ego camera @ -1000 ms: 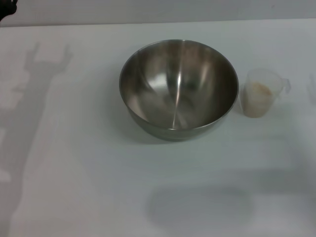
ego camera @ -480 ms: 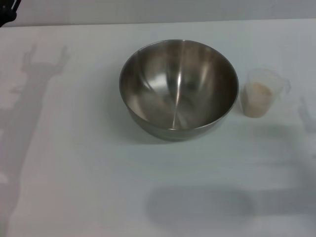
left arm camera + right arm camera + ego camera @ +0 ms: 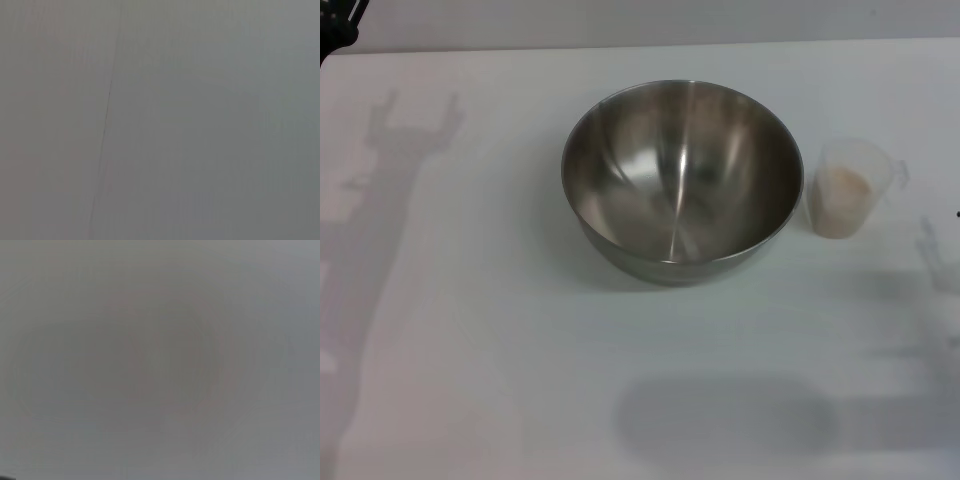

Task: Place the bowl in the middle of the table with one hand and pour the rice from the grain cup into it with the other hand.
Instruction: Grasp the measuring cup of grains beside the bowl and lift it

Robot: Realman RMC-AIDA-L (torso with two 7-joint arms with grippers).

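Over the last second only the shadows and one dark scrap have shifted. The faint forked shadow (image 3: pixel 935 250) near the right edge of the table (image 3: pixel 500 330) has slid nearer the robot, and it now lies beside and a little nearer than the grain cup (image 3: pixel 845 190). The broad soft shadow (image 3: pixel 725 415) at the near edge has darkened and spread towards the right. A black piece (image 3: pixel 335 25) at the far left corner has changed outline. It may belong to the left gripper, but too little shows to be sure, and I cannot tell whether that pincer is spread or pressed together. The right gripper does not show at all.

The long arm shadow (image 3: pixel 380 220) on the left side of the table ends in two prongs that stand apart.

The stainless-steel bowl (image 3: pixel 682 180) sits upright at about the middle of the table, where it was before, with its inside shiny and bare. The grain cup stands upright just to its right, close by but not touching, with its little handle turned away from the bowl. The rice (image 3: pixel 844 186) lies inside the cup as a pale beige heap.

Both wrist views show only a plain grey surface, crossed in the left one by a thin dark line (image 3: pixel 105 130).
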